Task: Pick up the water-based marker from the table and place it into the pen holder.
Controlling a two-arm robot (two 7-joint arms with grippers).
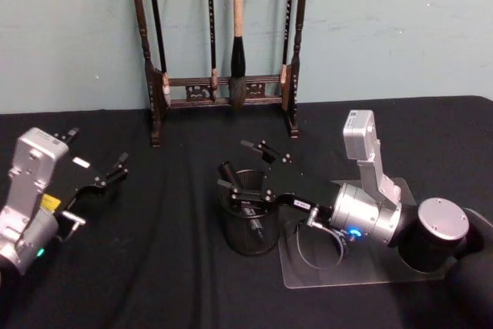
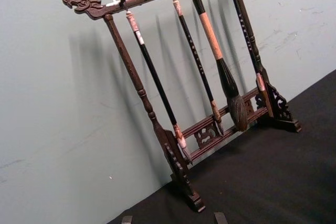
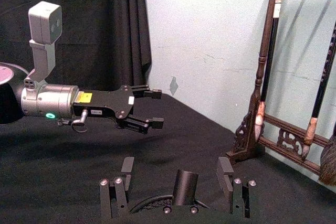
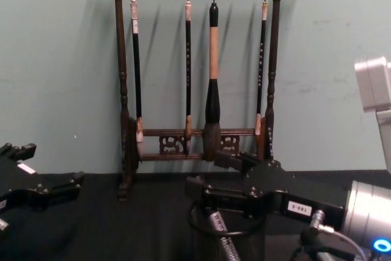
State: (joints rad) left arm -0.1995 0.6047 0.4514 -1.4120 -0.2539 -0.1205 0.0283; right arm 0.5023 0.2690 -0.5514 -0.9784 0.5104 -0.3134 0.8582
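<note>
- The black table [image 1: 154,267] spans the whole workspace, against a pale green wall.
- The tall dark wooden brush rack [image 1: 200,92] stands at the table's far edge. Four brushes hang from its top bar, and the thickest brush [image 1: 237,52] hangs near the middle.
- The right arm reaches in from the right. The right gripper [image 1: 232,163] hovers directly over the pen holder with its fingers spread wide and holds nothing. In the right wrist view one finger [image 3: 127,165] stands on each side of the marker's top, and neither touches it.
- The left gripper [image 1: 123,169] hangs above the table's left side, well apart from the holder. It points toward the centre, and its two fingers are apart and empty, which is plain in the right wrist view [image 3: 160,108].
- A clear plastic sheet [image 1: 362,275] lies flat on the table under the right arm, just to the right of the holder.
- The pen holder [image 1: 246,240], a small round black mesh cup, stands upright near the table's middle, in front of the rack.
- The water-based marker [image 1: 229,170], a dark cylinder, is inside the pen holder. It leans, and its upper end pokes above the rim toward the far left side, between the open right fingers [image 3: 185,186].
</note>
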